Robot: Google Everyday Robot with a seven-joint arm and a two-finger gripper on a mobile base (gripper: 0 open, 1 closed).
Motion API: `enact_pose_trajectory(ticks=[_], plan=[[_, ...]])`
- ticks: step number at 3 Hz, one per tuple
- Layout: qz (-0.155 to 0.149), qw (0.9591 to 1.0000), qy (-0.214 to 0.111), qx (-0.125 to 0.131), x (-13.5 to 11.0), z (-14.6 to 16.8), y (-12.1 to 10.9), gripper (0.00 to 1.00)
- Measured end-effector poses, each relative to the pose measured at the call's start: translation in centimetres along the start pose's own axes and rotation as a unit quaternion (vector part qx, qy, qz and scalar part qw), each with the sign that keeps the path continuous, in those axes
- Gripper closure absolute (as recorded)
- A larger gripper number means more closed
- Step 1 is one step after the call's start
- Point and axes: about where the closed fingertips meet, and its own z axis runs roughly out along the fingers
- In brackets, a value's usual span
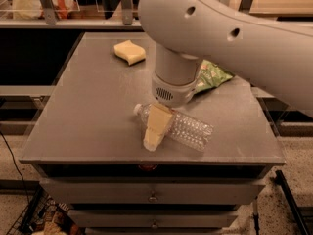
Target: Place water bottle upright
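The water bottle [190,130] lies on its side near the front edge of the tabletop [88,111], cap pointing left, and the jaws hang right at its neck end under the arm [220,28]; we cannot tell whether they are clamped on it or merely around it. We would worry about a hold so far toward the cap: the clear ribbed body could swing or slip as it tips up; thin plastic may also buckle under a squeeze. A nudge instead of a grip could roll it off the front edge, which is close. The tabletop is flat, grey and matte, over drawers [154,195]; a yellow sponge [129,51] and a green bag [212,76] sit well behind.
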Motion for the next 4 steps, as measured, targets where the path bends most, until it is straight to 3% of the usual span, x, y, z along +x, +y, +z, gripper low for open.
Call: enact_pose_trajectory(ticks=[1, 3, 4], plan=[[-0.003, 1.0, 0.005, -0.001, -1.0, 0.9, 0.1, 0.17], [-0.004, 0.9999, 0.013, -0.004, -1.9, 1.5, 0.0, 0.64], [-0.013, 0.9998, -0.005, -0.011, -2.2, 0.9, -0.1, 0.86]])
